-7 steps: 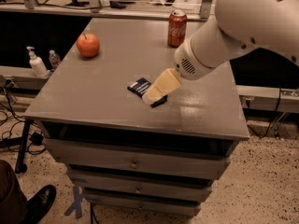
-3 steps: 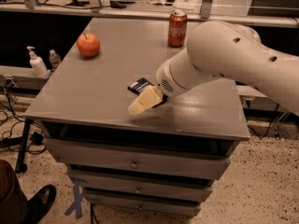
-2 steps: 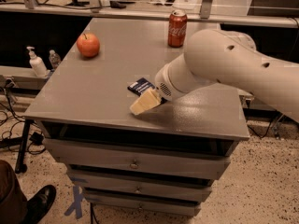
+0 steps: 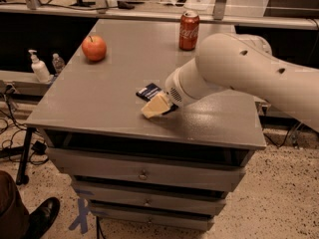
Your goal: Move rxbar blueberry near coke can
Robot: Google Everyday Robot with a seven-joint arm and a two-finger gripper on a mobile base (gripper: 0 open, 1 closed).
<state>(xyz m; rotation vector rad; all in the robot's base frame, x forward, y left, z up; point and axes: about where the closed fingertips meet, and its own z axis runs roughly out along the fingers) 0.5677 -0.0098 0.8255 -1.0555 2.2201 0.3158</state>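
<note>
The rxbar blueberry is a dark navy bar lying flat near the middle of the grey cabinet top; only its left end and a bit of its right end show, the rest is hidden behind my gripper. The coke can stands upright at the back of the top, well beyond the bar. My gripper, with cream-coloured fingers, is down at the bar's near right end, low over the surface. The large white arm reaches in from the right.
An orange-red apple sits at the back left of the cabinet top. A soap dispenser and a small bottle stand on a ledge to the left. A person's shoe is on the floor at lower left.
The arm has swung left and lowered, bringing the gripper from the bar's right side down onto its near end. The bar, can and apple have not moved.
</note>
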